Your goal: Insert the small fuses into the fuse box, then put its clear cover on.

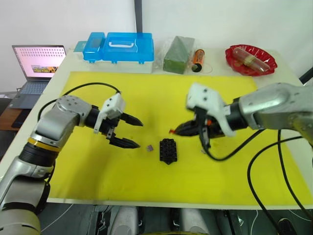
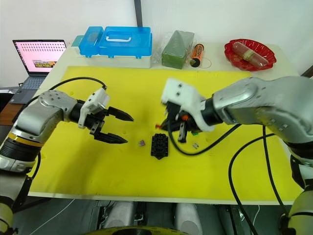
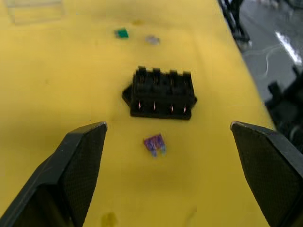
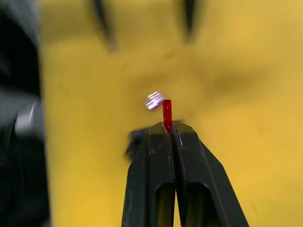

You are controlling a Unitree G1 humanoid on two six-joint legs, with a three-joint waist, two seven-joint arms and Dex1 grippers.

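The black fuse box (image 1: 167,151) sits on the yellow mat (image 1: 98,176) between my two grippers. A purple fuse (image 1: 150,147) lies just left of it. My left gripper (image 1: 139,133) is open, its fingers aimed at that fuse and the box (image 3: 161,94). My right gripper (image 4: 170,127) is shut on a red fuse (image 4: 166,116) and hovers just above and behind the box. Beyond the box in the left wrist view lie a green fuse (image 3: 121,33), a grey fuse (image 3: 151,39) and the faint clear cover (image 3: 35,12).
At the table's back stand a blue plastic case (image 1: 120,47), a green wrapped block (image 1: 178,55), an orange cylinder (image 1: 197,59) and a red dish (image 1: 234,62) with packets. A laptop (image 1: 36,63) sits off the table's left. Black cables trail from my right arm.
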